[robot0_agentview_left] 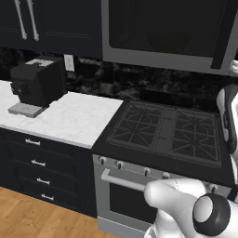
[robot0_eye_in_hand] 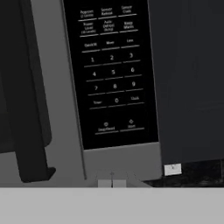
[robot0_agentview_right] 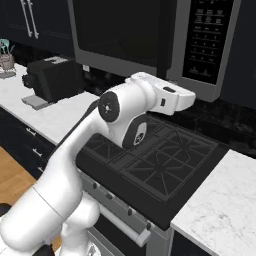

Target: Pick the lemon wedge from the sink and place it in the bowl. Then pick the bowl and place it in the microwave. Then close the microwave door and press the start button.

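Observation:
The microwave (robot0_agentview_right: 150,45) hangs above the stove, and its dark glass microwave door (robot0_agentview_right: 120,35) stands shut, with a dark vertical handle (robot0_eye_in_hand: 26,109) beside it. In the hand view the dark control strip (robot0_eye_in_hand: 111,74) shows its number keys, with the start button (robot0_eye_in_hand: 131,124) in the bottom row. My gripper (robot0_eye_in_hand: 112,183) is shut and holds nothing. It points at the strip from a short way off, just below its lower edge. In the right base view my gripper (robot0_agentview_right: 191,100) sits under the control strip (robot0_agentview_right: 205,37). The lemon wedge, the bowl and the sink are out of view.
Below lies a black gas stove (robot0_agentview_left: 162,132) with grates, with the oven's bar handle (robot0_agentview_left: 123,181) in front. A black coffee machine (robot0_agentview_left: 39,83) stands on the white marble counter (robot0_agentview_left: 69,118) to the left. More counter (robot0_agentview_right: 225,205) lies right of the stove.

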